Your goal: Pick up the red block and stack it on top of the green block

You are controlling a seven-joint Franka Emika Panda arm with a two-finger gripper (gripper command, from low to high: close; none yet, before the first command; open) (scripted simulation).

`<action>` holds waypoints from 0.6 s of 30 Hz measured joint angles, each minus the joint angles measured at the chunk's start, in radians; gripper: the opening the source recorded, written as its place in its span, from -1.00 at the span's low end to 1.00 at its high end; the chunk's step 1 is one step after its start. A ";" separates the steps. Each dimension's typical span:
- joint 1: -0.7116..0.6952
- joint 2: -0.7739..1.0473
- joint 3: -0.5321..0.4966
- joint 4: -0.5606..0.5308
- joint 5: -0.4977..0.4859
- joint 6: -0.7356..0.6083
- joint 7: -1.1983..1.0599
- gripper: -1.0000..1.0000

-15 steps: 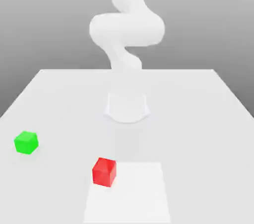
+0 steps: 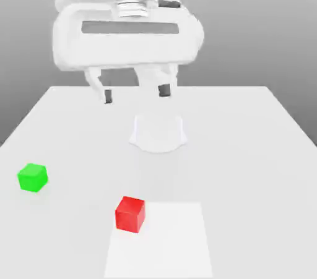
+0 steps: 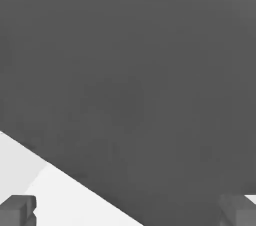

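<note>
Grey wall is seen behind a flat white table (image 2: pixel 247 148). On the table, near the front, a paler square patch (image 2: pixel 173 240) is marked. A round white base (image 2: pixel 158 134) is seen further back, in the middle.

High above the table, the gripper (image 2: pixel 136 94) is held in the air. Its two fingers (image 2: pixel 108 96) are spread wide apart, and nothing is held between them. In the hand view, the two dark finger ends (image 3: pixel 17 209) are seen far apart, with grey wall and a corner of the white table beyond them.

The red block (image 2: pixel 130 214) is found on the table near the front, touching the edge of the pale patch on the exterior view's left. The green block (image 2: pixel 32 177) is set on the table too, well apart from the red one, further toward the exterior view's left and a little further back. Neither block is touched by anything.

So no part of the job looks done yet. The red block is not picked up, and nothing is stacked on the green one. All of it is left, it seems: the open gripper has to be brought down over the red block, the fingers shut on it, the block lifted, carried over the green one and set on top.
</note>
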State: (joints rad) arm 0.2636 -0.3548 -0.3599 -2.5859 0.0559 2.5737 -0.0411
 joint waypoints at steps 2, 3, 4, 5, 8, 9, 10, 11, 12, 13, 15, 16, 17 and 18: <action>0.019 0.051 -0.026 -0.032 0.006 0.031 -0.095 0.00; 0.029 0.076 -0.039 -0.048 0.008 0.046 -0.141 0.00; 0.038 0.101 -0.051 -0.065 0.008 0.062 -0.187 0.00; 0.043 0.126 -0.061 -0.081 0.009 0.078 -0.232 0.00; 0.059 0.198 -0.088 -0.129 0.002 0.124 -0.363 0.00; 0.059 0.221 -0.093 -0.146 -0.003 0.139 -0.404 0.00; 0.059 0.243 -0.098 -0.162 -0.011 0.155 -0.443 0.00; 0.057 0.264 -0.103 -0.178 -0.022 0.171 -0.480 0.00; 0.053 0.285 -0.107 -0.194 -0.038 0.187 -0.515 0.00; 0.046 0.305 -0.111 -0.211 -0.058 0.202 -0.546 0.00; 0.042 0.338 -0.113 -0.222 -0.064 0.229 -0.588 0.00; 0.040 0.353 -0.109 -0.222 -0.053 0.241 -0.605 0.00; 0.042 0.368 -0.109 -0.219 -0.037 0.253 -0.621 0.00; 0.043 0.384 -0.103 -0.216 -0.016 0.265 -0.639 0.00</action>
State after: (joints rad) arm 0.3068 0.0295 -0.4628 -2.8015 0.0400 2.8386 -0.6797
